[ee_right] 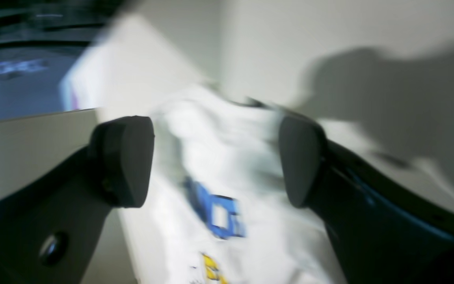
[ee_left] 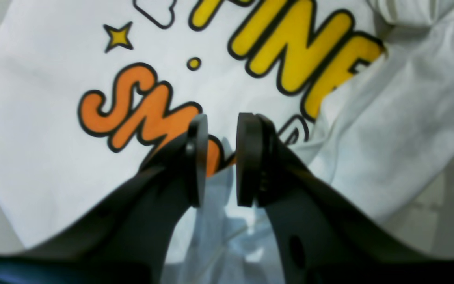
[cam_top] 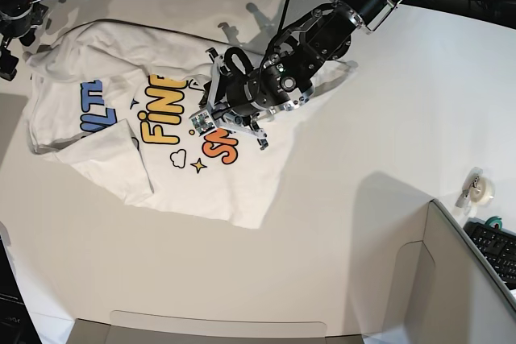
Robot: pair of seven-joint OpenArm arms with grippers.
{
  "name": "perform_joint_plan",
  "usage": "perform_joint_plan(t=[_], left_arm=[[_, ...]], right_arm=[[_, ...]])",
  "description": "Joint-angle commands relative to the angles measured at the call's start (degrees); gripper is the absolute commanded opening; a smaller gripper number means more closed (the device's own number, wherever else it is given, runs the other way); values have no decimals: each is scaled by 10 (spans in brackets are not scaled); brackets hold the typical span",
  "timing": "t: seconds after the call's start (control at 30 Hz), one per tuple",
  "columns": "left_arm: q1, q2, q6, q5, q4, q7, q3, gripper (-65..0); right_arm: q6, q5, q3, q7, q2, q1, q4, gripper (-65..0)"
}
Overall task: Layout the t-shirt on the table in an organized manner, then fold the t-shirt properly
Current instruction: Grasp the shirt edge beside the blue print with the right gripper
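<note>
Hovering over t-shirt (ee_left: 53,157), left gripper (ee_left: 221,157); wrist view shows no pinch.

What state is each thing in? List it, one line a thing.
t-shirt: print side up on the table, partly spread, still wrinkled, one sleeve flopped over the front, not folded yet.
left end effector: hovering over the orange lettering, narrow gap, nothing between the pads.
right end effector: wide open, at the shirt's edge, holding nothing.

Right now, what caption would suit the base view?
Left gripper over a printed t-shirt lying crumpled on the table.
</note>
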Motion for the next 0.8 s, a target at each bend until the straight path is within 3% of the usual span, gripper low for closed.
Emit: perform_joint_plan(t=[0.0,0.5,0.77], left_arm=[[-12,4,2,-1,8,-2,-5,-521],[-15,4,2,0,8,7,-3,-521],[-15,4,2,0,8,7,-5,-521]], right_arm=[[5,4,-10,5,6,4,3,-163],[2,-68,-34,3,6,26,-76,-163],[2,-69,-34,2,6,29,-121,-164]])
